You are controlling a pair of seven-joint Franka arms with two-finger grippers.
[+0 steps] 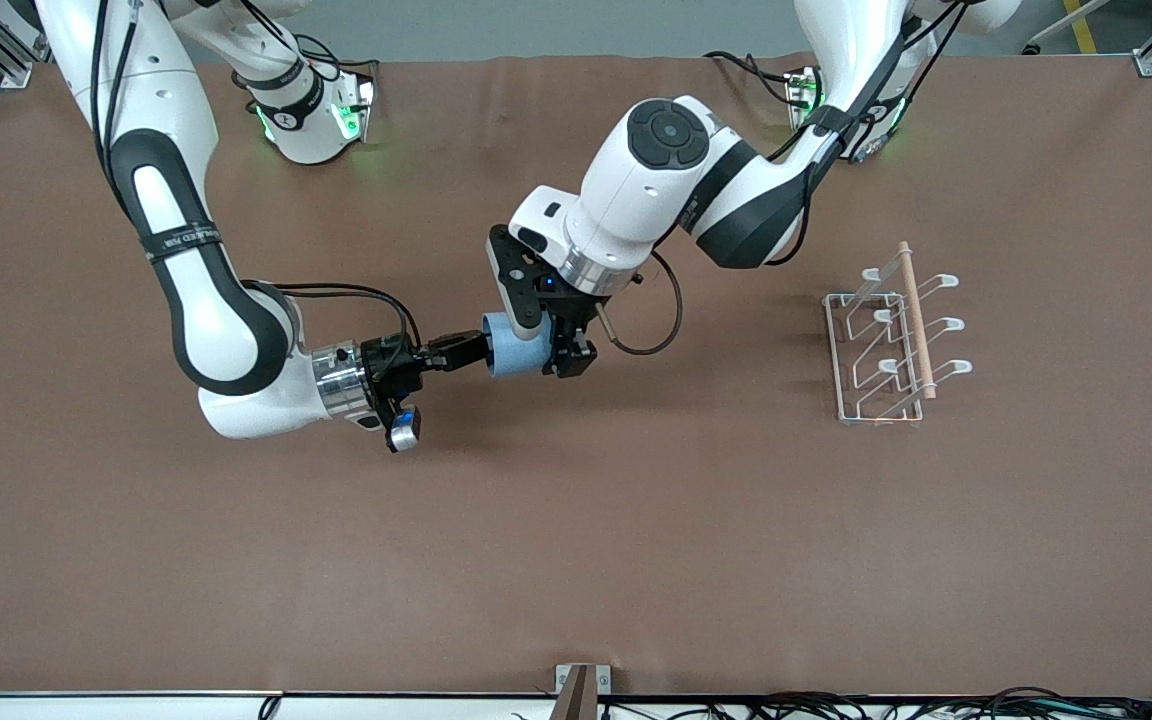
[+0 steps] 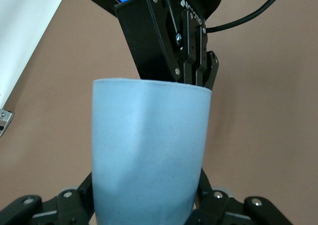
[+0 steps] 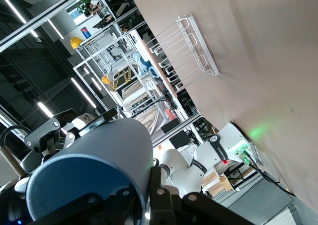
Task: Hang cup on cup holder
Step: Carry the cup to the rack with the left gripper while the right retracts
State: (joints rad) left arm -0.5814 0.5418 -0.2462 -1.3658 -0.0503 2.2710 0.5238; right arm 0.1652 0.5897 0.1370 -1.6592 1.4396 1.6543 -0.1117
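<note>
The light-blue cup [image 1: 516, 346] is held on its side in the air over the middle of the table. My right gripper [image 1: 471, 350] is shut on its rim, one finger inside the dark-blue mouth [image 3: 74, 185] and one outside. My left gripper [image 1: 551, 345] is closed around the cup's body [image 2: 149, 150], a finger pressed against each side. The right gripper's fingers [image 2: 198, 76] show at the cup's rim in the left wrist view. The white wire cup holder [image 1: 886, 345] with its wooden dowel stands toward the left arm's end of the table, and also shows in the right wrist view [image 3: 184, 51].
A small metal bracket [image 1: 576, 685] sits at the table edge nearest the front camera, with cables along that edge. The arm bases stand along the table's top edge in the front view. Brown tabletop lies bare between the cup and the holder.
</note>
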